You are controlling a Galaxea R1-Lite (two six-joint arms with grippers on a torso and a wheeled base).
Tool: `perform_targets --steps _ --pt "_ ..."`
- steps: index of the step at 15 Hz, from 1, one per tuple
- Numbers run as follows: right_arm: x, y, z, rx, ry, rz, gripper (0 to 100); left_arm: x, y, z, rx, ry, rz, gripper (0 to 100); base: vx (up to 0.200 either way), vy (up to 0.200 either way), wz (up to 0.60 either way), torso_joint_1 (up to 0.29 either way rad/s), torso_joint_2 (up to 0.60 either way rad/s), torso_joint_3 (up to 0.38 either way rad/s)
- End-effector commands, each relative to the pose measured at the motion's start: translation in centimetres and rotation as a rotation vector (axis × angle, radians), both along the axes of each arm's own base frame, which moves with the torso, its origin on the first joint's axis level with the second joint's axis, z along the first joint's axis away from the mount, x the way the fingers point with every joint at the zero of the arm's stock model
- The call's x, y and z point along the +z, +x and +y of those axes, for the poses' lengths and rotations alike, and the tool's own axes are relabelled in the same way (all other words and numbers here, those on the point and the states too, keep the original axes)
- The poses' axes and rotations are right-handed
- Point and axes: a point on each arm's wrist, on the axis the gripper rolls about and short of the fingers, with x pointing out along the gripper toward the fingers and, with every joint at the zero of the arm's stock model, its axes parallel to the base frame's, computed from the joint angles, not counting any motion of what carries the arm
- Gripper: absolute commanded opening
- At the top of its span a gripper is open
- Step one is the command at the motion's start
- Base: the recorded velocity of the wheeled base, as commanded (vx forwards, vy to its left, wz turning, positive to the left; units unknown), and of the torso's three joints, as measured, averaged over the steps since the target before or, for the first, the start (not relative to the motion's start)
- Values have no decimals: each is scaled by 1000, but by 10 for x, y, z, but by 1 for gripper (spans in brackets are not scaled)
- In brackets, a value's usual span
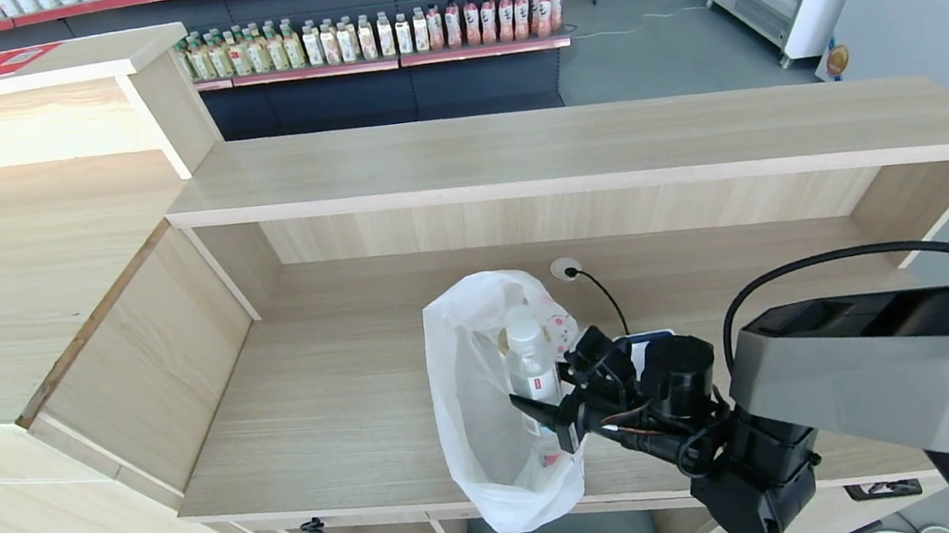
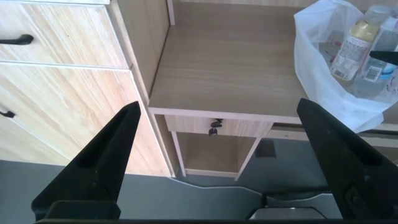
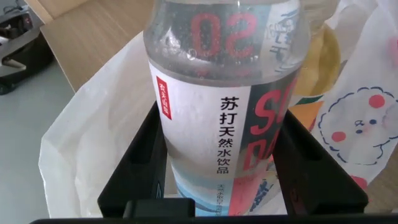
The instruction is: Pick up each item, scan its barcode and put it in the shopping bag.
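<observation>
A: Left gripper [image 2: 217,106]?
B: Spread wide, holding nothing, short of the counter [image 2: 224,68]. Right gripper [image 1: 554,383] clamps the clear bottle [image 3: 217,93] mid-label, in the shopping bag [image 1: 474,411] mouth at the counter's six o'clock edge.
A: Handling?
B: Probably full, heavyish, slick; mid-body hold suits it. The bag's flimsy.

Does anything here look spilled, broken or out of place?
No spill or damage shows. One oddity: the shopping bag slumps over the counter edge, where the right gripper holds a clear bottle in its mouth.
</observation>
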Motion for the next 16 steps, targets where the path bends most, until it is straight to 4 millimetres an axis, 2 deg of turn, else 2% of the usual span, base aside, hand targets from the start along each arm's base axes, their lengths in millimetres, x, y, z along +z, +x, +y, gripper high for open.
perform_targets --steps 1,7,8,10,13,16 --pt "-17 2 6 12 -21 14 0 0 0 0 1 0 0 100 0 0 0 0 0 0" --pt "-21 -3 10 28 -61 -15 0 0 0 0 1 0 0 100 0 0 0 0 0 0" --pt "-21 -4 10 28 -64 -13 100 0 0 0 1 0 0 100 0 0 0 0 0 0" --pt "-18 -9 13 35 -62 -8 100 0 0 0 1 0 0 100 0 0 0 0 0 0" --pt "-2 -11 12 24 -8 13 100 0 0 0 1 0 0 100 0 0 0 0 0 0" --pt "33 -26 17 -26 135 77 100 0 0 0 1 0 0 100 0 0 0 0 0 0"
